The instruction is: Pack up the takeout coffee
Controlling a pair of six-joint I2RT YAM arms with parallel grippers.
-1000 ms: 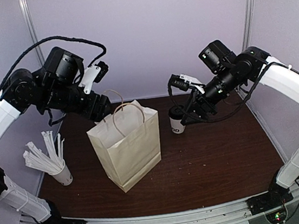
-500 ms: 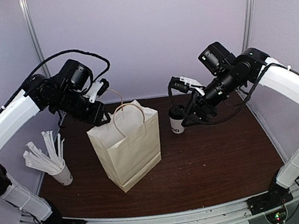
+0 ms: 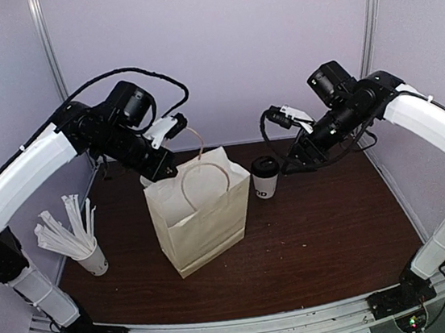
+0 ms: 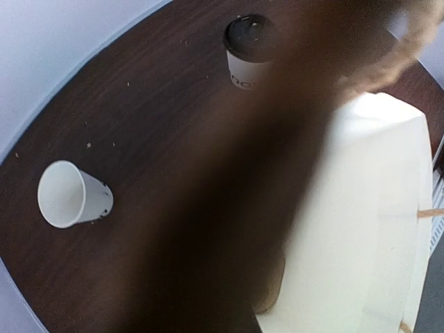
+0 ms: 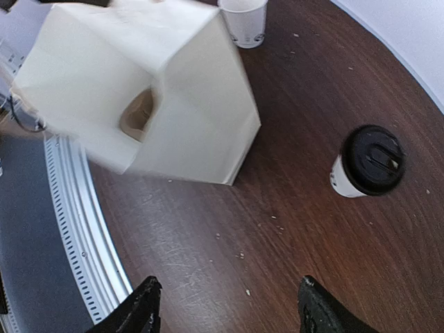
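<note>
Takeout coffee stands upright just ahead of my right gripper, untouched; that gripper gapes wide and empty. My left gripper seems to be at the paper bag's rim, its grip unclear.

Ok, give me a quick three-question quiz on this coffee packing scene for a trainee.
1. True or false: the takeout coffee is already inside the paper bag.
2. What stands to the left of the bag? A) cup of wrapped straws B) a kettle C) a plate
3. Fill in: the right gripper is ____ and empty.
Key: 1 false, it stands beside the bag; 2 A; 3 open.
</note>
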